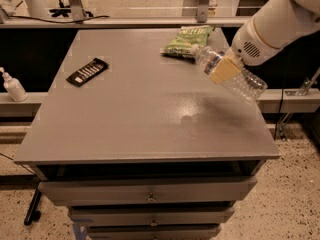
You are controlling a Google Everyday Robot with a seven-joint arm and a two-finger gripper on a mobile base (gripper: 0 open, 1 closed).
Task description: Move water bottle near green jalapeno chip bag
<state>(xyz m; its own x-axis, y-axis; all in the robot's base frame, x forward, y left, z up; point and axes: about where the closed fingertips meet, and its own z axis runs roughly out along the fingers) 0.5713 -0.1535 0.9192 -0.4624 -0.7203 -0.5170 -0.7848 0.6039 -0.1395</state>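
The water bottle (235,76) is clear ribbed plastic with a white cap and a dark label band. It is held tilted in the air above the right side of the table, its cap pointing up-left. My gripper (225,70) is shut on the bottle's middle, with a tan finger pad across it. The green jalapeno chip bag (186,40) lies flat at the table's back right. The bottle's cap (195,49) hangs just beside the bag's near right corner.
A flat black packet with white markings (87,71) lies on the left of the grey table (135,119). A small white pump bottle (13,86) stands on a ledge off the table's left. Drawers sit below the table's front edge.
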